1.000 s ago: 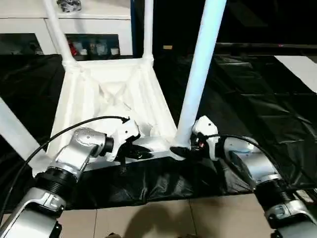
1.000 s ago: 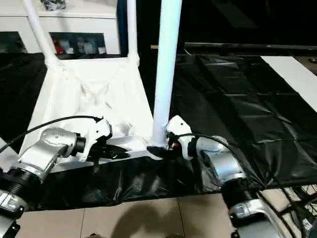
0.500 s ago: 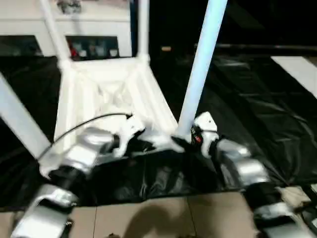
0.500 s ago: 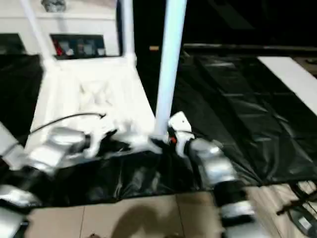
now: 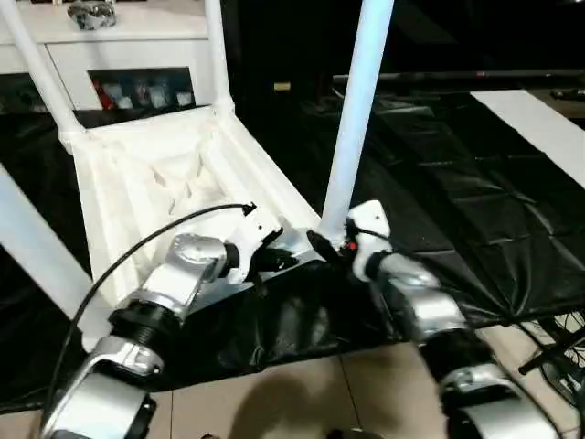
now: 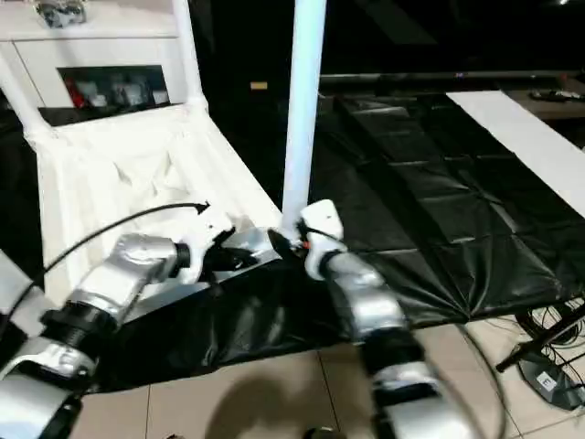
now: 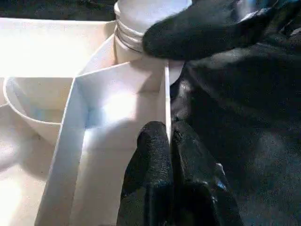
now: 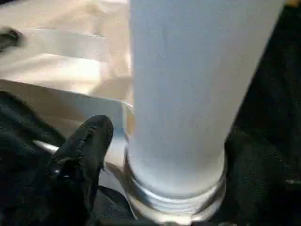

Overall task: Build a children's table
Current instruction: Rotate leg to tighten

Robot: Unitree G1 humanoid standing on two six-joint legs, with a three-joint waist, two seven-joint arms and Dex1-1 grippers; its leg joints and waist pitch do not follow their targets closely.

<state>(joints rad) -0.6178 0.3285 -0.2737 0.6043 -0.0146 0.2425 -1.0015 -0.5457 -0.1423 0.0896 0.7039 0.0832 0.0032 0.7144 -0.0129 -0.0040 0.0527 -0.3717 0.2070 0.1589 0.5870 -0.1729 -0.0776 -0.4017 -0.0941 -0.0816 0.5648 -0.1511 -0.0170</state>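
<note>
The children's table lies upside down, its ribbed white tabletop (image 5: 174, 183) on a black sheet with white legs standing in the corner sockets. My left gripper (image 5: 274, 259) is shut on the thin near rim of the tabletop (image 7: 117, 108), its fingers (image 7: 153, 150) pinching that wall close to the corner. My right gripper (image 5: 327, 249) is at the foot of the near right leg (image 5: 356, 110). In the right wrist view one black finger (image 8: 84, 155) stands a little off the leg (image 8: 188, 84) above its threaded base; the jaws are open around it.
Other legs rise at the far left (image 5: 37, 73), far right (image 5: 217, 55) and near left (image 5: 37, 247) corners. A white cabinet (image 5: 137, 37) stands behind. The black sheet (image 5: 475, 210) spreads to the right, with tiled floor (image 5: 302, 402) in front and cables and a stand (image 6: 548, 366) at the right.
The head camera has swung, shifting the whole scene. My right gripper has loosened from the near right leg's foot. My left gripper keeps its pinch on the rim.
</note>
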